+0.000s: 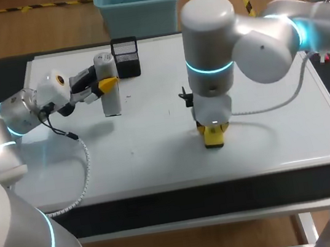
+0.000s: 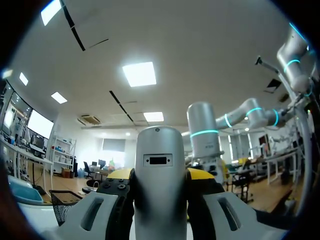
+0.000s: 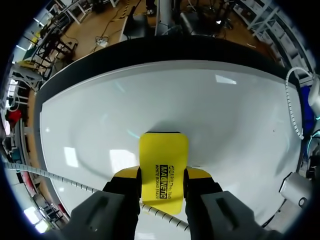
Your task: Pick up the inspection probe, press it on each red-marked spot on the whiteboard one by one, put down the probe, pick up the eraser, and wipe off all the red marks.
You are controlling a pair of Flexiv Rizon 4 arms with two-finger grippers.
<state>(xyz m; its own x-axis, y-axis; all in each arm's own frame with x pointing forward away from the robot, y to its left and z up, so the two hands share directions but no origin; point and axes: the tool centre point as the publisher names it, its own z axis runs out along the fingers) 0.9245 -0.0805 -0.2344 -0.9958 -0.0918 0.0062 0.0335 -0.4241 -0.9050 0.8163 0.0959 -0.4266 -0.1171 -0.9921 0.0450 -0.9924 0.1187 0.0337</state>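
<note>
Right end effector (image 3: 161,174) pinches black-lettered yellow eraser (image 3: 163,150) on whiteboard (image 3: 95,115); left end effector (image 2: 160,175) pinches grey probe (image 2: 159,150).

The left arm (image 1: 3,123) comes in low from the left, its wrist laid nearly level so the left gripper (image 1: 105,86) points sideways toward the middle. Its yellow-tipped fingers (image 2: 198,174) press on the upright grey probe (image 1: 110,102) from both sides, gripping it partway up its body. The right arm (image 1: 276,38) reaches in from the right with its elbow bent, and its last thick link stands straight up and down. The right gripper (image 1: 213,131) below it points straight down, and both its fingers (image 3: 198,175) clamp the sides of the yellow eraser (image 3: 163,155). Blue light rings glow on the joints of both arms.
</note>
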